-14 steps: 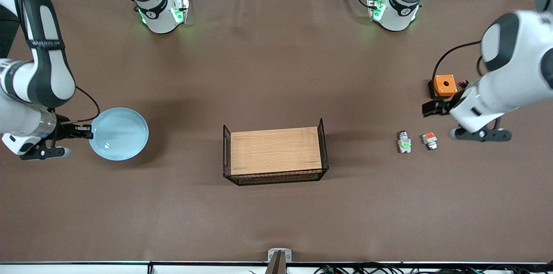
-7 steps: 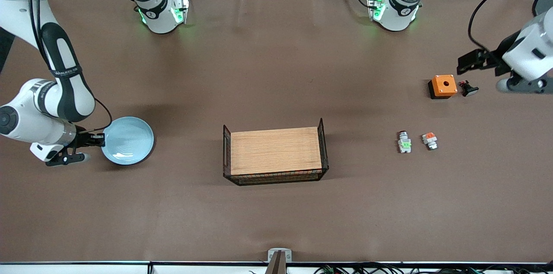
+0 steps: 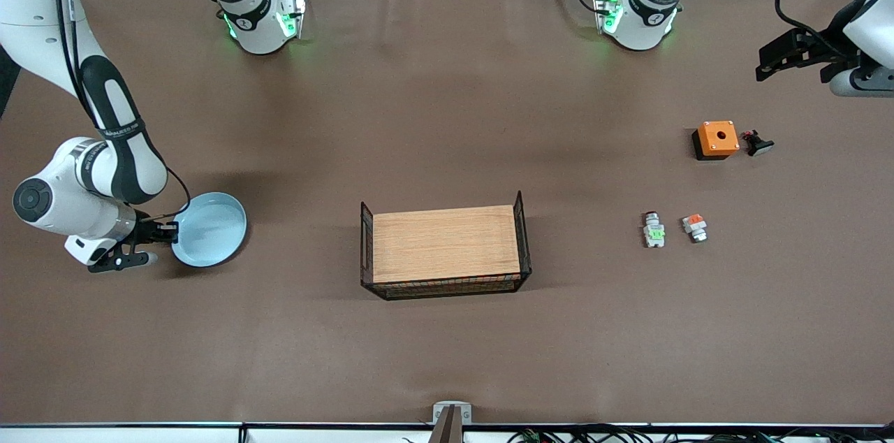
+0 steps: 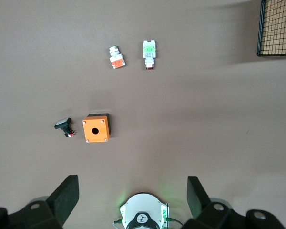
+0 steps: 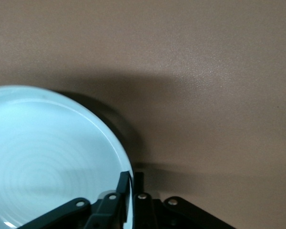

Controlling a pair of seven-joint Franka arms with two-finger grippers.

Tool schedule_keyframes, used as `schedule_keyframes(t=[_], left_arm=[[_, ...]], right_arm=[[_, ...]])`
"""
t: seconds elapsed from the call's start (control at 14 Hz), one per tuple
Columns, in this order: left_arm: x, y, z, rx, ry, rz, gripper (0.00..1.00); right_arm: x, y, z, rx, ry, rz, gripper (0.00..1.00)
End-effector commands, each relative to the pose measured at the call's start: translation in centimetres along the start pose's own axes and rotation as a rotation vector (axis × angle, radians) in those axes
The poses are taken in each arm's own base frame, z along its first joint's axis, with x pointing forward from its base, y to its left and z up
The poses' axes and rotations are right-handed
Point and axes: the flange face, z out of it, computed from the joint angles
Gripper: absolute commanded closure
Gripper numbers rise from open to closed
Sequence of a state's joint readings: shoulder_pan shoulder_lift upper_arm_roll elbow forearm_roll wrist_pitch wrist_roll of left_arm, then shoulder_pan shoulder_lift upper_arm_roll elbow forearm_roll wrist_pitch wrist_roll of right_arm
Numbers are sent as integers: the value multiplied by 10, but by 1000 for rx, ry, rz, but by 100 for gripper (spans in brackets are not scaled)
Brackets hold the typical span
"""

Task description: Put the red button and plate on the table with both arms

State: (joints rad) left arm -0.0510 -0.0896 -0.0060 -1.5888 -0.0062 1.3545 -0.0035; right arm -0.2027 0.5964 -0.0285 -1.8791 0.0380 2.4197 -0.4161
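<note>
Pale blue, the plate sits at the right arm's end of the table, and your right gripper pinches its rim at the side nearest the table's end. In the right wrist view you see one finger inside the rim of the plate and the other outside it, closed on the edge. I cannot tell whether the plate's underside touches the brown sheet. You have bare brown surface between the plate and the wooden tray with black wire ends at mid-table, and more open sheet nearer the front camera.

Your left gripper hangs over the left arm's end of the table, close to the table's edge, with its fingers spread wide and nothing between them. From the left wrist view you look down on the red button, lying on the sheet just beside the similar piece with an orange block, the two apart. In the front view the red button lies between the tray and the table's end, well apart from the tray. The orange square box and a small black part lie farther from the front camera than the button, close together but not touching.
</note>
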Motion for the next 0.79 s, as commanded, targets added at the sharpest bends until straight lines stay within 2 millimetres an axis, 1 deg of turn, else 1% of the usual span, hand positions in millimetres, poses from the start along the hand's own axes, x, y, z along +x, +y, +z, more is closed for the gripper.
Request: schedule_keyframes(t=[0.0, 0.07, 0.14, 0.29, 0.43, 0.57, 0.71], left_arm=[[-10, 1, -4, 22, 16, 25, 0], [-10, 4, -5, 25, 28, 29, 0], [-9, 4, -9, 29, 54, 28, 0], [-9, 1, -15, 44, 92, 24, 0], [-8, 2, -17, 66, 112, 29, 0], [-5, 6, -11, 106, 114, 42, 0], [-2, 8, -7, 108, 118, 58, 0]], right_arm=[[5, 3, 4, 12, 25, 17, 23], [5, 4, -4, 13, 24, 33, 16], [8, 3, -24, 15, 26, 78, 10], [9, -2, -70, 29, 0, 196, 6], [3, -8, -124, 43, -43, 321, 5], [-5, -18, -177, 41, -27, 400, 3], [-12, -39, -238, 23, 4, 420, 3]])
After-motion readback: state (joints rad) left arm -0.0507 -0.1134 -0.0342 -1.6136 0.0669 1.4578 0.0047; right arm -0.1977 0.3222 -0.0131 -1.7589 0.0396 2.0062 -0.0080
